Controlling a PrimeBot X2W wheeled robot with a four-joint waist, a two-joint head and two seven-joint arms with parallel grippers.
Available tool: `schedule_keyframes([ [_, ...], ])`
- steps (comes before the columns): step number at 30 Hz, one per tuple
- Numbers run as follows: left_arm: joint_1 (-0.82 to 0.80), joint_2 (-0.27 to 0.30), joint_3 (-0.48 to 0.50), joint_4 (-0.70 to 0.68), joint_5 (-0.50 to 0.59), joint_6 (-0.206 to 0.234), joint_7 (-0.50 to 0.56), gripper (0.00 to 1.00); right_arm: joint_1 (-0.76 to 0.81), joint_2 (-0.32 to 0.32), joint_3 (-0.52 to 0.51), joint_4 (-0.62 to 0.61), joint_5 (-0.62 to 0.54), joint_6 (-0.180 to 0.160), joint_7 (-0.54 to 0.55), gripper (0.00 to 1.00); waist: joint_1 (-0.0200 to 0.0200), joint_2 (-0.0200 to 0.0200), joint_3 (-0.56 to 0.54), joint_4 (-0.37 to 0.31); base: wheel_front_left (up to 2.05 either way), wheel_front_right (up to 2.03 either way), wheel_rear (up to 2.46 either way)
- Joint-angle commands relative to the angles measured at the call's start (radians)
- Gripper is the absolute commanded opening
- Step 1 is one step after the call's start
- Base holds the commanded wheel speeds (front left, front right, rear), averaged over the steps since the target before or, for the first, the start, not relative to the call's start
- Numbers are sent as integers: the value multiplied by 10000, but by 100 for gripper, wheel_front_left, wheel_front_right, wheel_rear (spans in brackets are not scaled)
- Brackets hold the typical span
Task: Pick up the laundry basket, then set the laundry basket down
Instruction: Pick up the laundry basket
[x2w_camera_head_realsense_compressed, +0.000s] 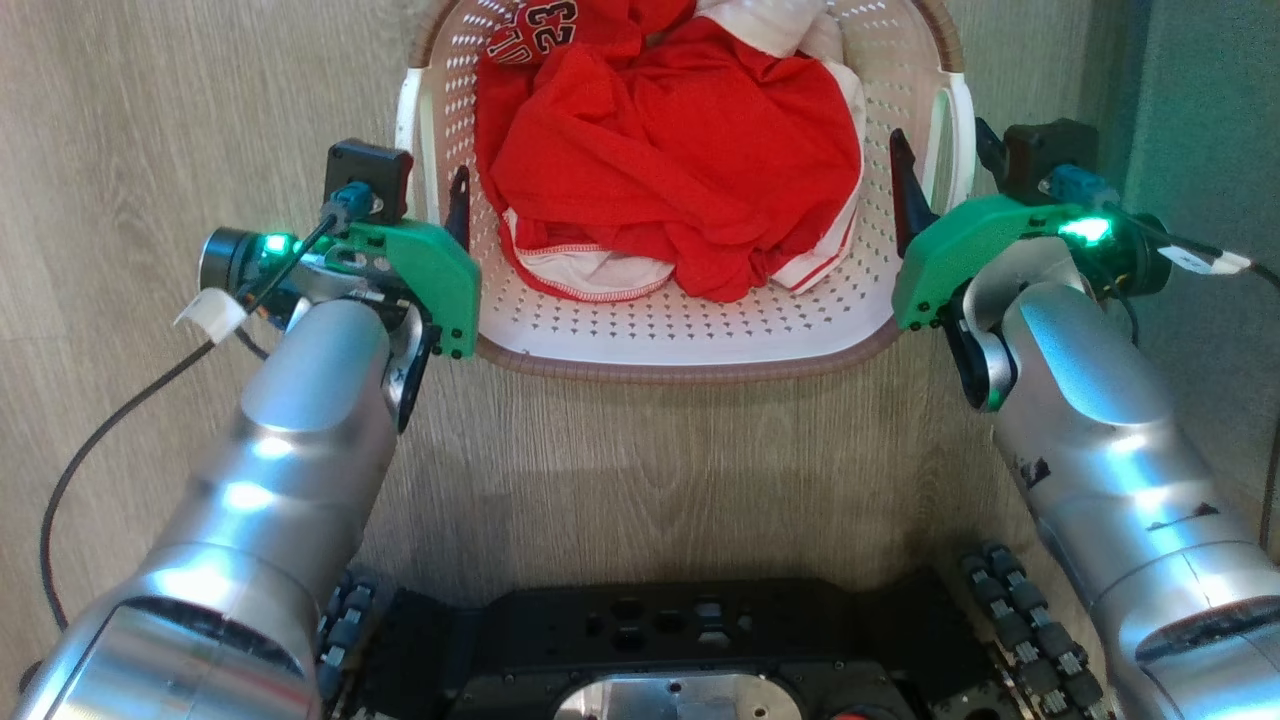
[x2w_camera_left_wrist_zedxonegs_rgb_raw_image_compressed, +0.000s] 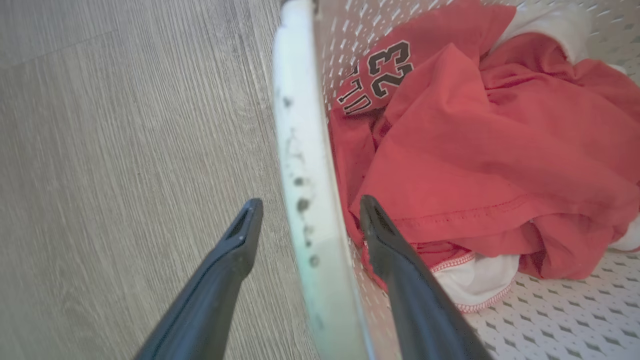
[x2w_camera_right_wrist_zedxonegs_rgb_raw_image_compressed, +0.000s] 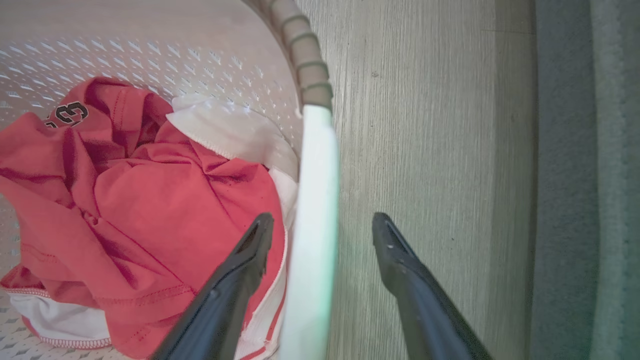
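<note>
The laundry basket (x2w_camera_head_realsense_compressed: 660, 325), cream-white with perforated sides and a brown rim, is in front of me on the wood floor, holding red and white clothes (x2w_camera_head_realsense_compressed: 680, 150). My left gripper (x2w_camera_head_realsense_compressed: 435, 185) is open and straddles the basket's left white handle (x2w_camera_left_wrist_zedxonegs_rgb_raw_image_compressed: 300, 150): one finger (x2w_camera_left_wrist_zedxonegs_rgb_raw_image_compressed: 235, 250) is outside and the other is inside beside the red shirt. My right gripper (x2w_camera_head_realsense_compressed: 945, 165) is also open and straddles the right handle (x2w_camera_right_wrist_zedxonegs_rgb_raw_image_compressed: 315, 200), with one finger (x2w_camera_right_wrist_zedxonegs_rgb_raw_image_compressed: 240, 275) inside over the clothes and the other outside. In both wrist views there are gaps between the fingers and the handles.
My dark wheeled base (x2w_camera_head_realsense_compressed: 680, 640) lies just below the basket. A grey-green strip of carpet or wall (x2w_camera_right_wrist_zedxonegs_rgb_raw_image_compressed: 575, 175) runs close along the right arm's outer side. Bare wood floor (x2w_camera_left_wrist_zedxonegs_rgb_raw_image_compressed: 125, 150) spreads to the left. A black cable (x2w_camera_head_realsense_compressed: 110, 430) hangs from the left wrist.
</note>
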Motion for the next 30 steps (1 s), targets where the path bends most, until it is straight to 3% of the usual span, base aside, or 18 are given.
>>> schedule_keyframes([
  [1,97,218,51,-9,-72,71,-93,94,355,116,201,-36,76,23,-122,100,-1,0,20,6,0,0,0],
  [2,60,218,-60,21,-148,89,-93,67,299,116,255,49,153,23,-122,73,-1,0,24,4,0,0,0],
  [3,48,218,-110,39,-189,94,-93,47,279,116,287,95,202,23,-122,49,-1,0,18,0,0,0,0],
  [4,48,218,-110,39,-189,94,-93,47,279,116,287,95,202,23,-122,49,-1,0,18,0,0,0,0],
  [5,38,218,-163,61,-229,91,-93,31,260,116,319,141,246,23,-122,38,-1,0,9,-5,0,0,0],
  [6,28,218,-219,92,-278,71,-93,0,238,116,352,199,279,23,-122,26,-1,0,-2,-13,0,0,0],
  [7,0,218,-331,138,-365,56,-93,0,192,116,378,371,355,23,-122,0,-1,0,-25,-21,0,0,0],
  [20,124,218,-951,204,-1016,122,-93,0,66,116,617,940,700,23,-122,0,-1,0,-366,-27,0,0,0],
  [30,614,218,-1428,452,-1624,154,-90,0,172,116,986,1760,943,23,-122,0,-1,0,-1230,-91,0,0,0],
])
